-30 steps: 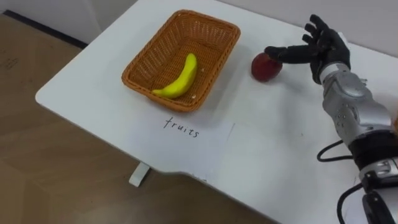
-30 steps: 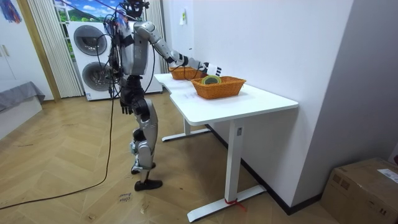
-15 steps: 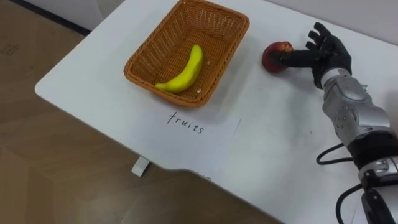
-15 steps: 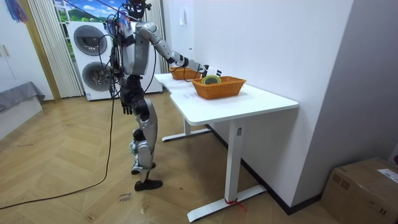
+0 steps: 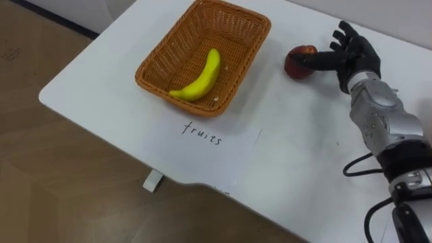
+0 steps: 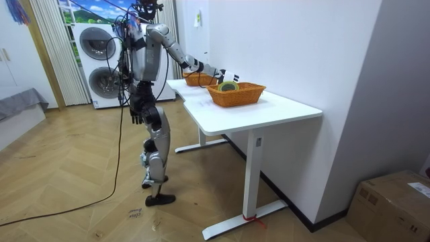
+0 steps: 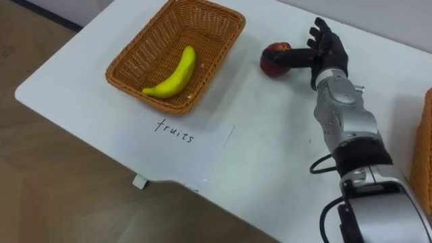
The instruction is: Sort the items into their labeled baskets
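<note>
Merely one round, dark-red apple (image 5: 295, 65)

Getting bright, even light across white table (image 5: 297, 169). Soft, short shadows along near edge of fruit basket (image 5: 164, 55) and under apple (image 5: 299, 64). Black right hand (image 5: 358, 57) reads dark against tabletop. Room view equally bright, white wall (image 6: 302, 47) evenly lit.

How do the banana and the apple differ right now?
The banana is yellow, long and curved; the apple is red and round. The banana lies in the basket; the apple sits on the table beside it, touched by the right robot hand. Both are fruit.
</note>
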{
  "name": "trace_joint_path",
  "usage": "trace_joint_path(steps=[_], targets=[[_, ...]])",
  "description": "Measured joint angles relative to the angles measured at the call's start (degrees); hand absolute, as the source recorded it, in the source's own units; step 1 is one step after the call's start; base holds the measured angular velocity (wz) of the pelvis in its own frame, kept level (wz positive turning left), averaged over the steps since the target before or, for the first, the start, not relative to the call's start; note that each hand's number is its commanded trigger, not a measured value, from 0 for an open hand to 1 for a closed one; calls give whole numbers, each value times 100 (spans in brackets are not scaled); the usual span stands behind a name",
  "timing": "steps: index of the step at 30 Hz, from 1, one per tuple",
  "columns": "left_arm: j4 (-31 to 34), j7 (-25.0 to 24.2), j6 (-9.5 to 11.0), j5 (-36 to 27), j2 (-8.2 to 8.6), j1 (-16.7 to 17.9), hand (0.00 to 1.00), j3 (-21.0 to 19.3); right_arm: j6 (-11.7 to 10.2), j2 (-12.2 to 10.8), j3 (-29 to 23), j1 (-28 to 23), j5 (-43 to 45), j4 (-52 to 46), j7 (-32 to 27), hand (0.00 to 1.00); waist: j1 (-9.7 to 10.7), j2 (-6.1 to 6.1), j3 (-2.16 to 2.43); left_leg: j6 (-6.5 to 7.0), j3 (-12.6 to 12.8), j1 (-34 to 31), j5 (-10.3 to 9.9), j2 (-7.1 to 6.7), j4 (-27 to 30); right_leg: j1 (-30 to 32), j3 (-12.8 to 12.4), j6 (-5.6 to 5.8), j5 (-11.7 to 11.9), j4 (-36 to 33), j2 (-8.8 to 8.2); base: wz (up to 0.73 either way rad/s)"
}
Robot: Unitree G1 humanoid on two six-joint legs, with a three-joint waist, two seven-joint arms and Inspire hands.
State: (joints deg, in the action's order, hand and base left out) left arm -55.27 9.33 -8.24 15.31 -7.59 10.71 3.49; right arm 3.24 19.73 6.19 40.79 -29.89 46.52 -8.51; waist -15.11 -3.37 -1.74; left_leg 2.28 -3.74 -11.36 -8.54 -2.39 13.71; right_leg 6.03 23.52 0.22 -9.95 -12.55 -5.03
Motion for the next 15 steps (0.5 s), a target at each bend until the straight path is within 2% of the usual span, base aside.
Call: trace_joint_path(steps=[4, 9, 15], targets=[[-32, 0, -4, -1, -4, 2, 0, 0, -8, 3, 144, 0, 29, 1, 1, 0, -75, -1, 0, 2, -1, -1, 1, 1, 13, -1, 0, 0, 0, -7, 0, 0], [-44, -3, -26, 2, -1, 1, 0, 1, -8, -4, 386, 0, 945, 14, 120, 0, -143, -12, -1, 7, -8, -13, 11, -2, 14, 7, 7, 0, 0, -26, -9, 0], [-49, -6, -44, -3, 3, -5, 0, 33, -7, -6, 391, 0, 1358, 43, 125, 0, -195, -45, -4, 7, -8, -12, 11, -1, 11, 9, 30, -2, 1, -26, -8, 0]])
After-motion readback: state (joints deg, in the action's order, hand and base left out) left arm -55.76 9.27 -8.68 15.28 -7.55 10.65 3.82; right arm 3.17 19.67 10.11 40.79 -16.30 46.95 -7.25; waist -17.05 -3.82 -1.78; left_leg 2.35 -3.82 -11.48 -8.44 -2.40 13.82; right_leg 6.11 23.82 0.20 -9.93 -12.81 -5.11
